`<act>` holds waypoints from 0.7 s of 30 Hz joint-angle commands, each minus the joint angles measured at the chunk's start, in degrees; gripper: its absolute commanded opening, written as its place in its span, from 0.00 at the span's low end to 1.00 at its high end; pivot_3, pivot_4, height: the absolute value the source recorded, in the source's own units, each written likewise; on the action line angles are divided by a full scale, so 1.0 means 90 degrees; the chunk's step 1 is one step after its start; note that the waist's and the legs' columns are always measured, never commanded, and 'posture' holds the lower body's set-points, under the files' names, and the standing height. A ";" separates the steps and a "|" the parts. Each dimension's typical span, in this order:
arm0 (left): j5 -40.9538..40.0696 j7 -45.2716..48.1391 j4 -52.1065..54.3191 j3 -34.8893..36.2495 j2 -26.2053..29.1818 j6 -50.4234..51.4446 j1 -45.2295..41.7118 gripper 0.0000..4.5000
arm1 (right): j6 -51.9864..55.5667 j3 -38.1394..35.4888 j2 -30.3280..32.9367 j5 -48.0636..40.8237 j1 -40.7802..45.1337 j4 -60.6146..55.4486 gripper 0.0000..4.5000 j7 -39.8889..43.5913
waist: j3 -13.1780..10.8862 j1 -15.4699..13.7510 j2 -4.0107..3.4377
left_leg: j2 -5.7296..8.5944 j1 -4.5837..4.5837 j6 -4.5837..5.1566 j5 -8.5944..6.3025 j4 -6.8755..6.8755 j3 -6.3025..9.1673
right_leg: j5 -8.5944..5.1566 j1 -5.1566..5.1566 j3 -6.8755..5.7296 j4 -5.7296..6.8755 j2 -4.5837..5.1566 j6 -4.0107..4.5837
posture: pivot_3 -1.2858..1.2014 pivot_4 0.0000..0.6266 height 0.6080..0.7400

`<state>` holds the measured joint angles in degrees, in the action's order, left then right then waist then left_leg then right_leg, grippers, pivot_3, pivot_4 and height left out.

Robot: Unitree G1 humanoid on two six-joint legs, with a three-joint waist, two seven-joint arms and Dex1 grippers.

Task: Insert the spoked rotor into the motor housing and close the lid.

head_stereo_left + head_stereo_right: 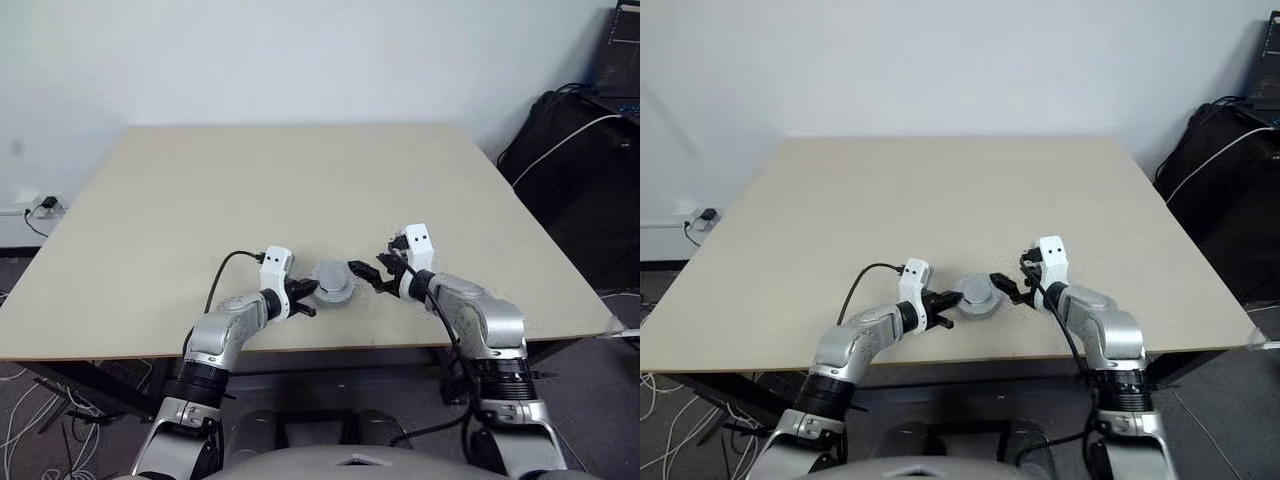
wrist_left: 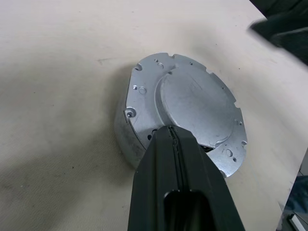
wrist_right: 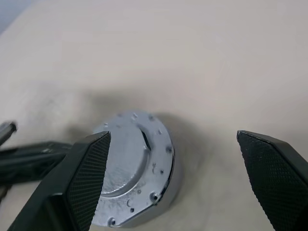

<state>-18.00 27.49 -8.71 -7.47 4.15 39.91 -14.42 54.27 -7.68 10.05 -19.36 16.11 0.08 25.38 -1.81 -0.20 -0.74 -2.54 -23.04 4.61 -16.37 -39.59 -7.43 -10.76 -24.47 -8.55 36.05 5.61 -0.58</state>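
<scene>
Lid (image 2: 192, 103) sat on motor housing (image 2: 126, 139), near bench (image 1: 300, 180) front edge. Left pincer (image 1: 304, 292) pressed together against lid rim, likely steadying. Right pincer (image 1: 378, 275) spread wide beside it, holding nothing.

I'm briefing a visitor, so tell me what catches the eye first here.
The grey lid sits on the motor housing near the table's front edge. The shut left gripper rests its tip on the lid's edge, while the open right gripper stands apart on the other side.
</scene>
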 commanded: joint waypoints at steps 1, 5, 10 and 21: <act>0.0030 0.0029 0.0002 -0.0147 -0.0019 0.0140 0.0025 0.00 | 0.0599 -0.0366 -0.0350 -0.0334 0.0326 0.0208 0.99 -0.0495 | 0.0002 -0.0001 -0.0006 | 0.0002 -0.0008 0.0000 0.0000 0.0000 -0.0001 | 0.0000 -0.0007 0.0001 0.0000 0.0001 0.0000 | 0.52 0.00 1.00; 0.0028 -0.0041 -0.0023 -0.0051 -0.0046 0.0085 0.0030 0.00 | 0.0809 -0.0504 -0.0645 -0.0547 0.0449 0.0470 0.99 -0.0664 | 0.0002 0.0002 -0.0009 | 0.0003 -0.0013 0.0001 0.0001 0.0000 -0.0002 | 0.0002 -0.0008 -0.0001 0.0000 -0.0001 -0.0001 | 0.52 0.00 1.00; 0.0028 -0.0019 0.0005 -0.0058 -0.0020 0.0087 0.0078 0.00 | 0.1267 -0.0734 -0.0870 -0.0945 0.0535 0.0794 0.99 -0.0722 | 0.0003 0.0012 -0.0010 | 0.0003 -0.0013 0.0001 0.0001 0.0000 -0.0001 | 0.0002 -0.0008 -0.0001 0.0000 -0.0004 -0.0002 | 0.52 0.00 1.00; 0.0013 0.0010 0.0034 -0.0081 -0.0020 0.0088 0.0118 0.00 | 0.2310 -0.1587 -0.1242 -0.1972 0.0715 0.1161 0.99 -0.0507 | 0.0017 0.0085 -0.0027 | 0.0001 -0.0009 0.0001 0.0001 0.0002 0.0000 | 0.0003 -0.0004 0.0000 0.0000 -0.0007 -0.0005 | 0.52 0.00 1.00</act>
<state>-17.96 27.50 -8.50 -6.87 4.58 39.63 -13.98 73.25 -22.06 1.16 -32.35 21.72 11.95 18.48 -1.66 0.57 -0.99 -2.53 -23.12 4.63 -16.36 -39.57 -7.43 -10.73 -24.50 -8.55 36.05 5.54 -0.62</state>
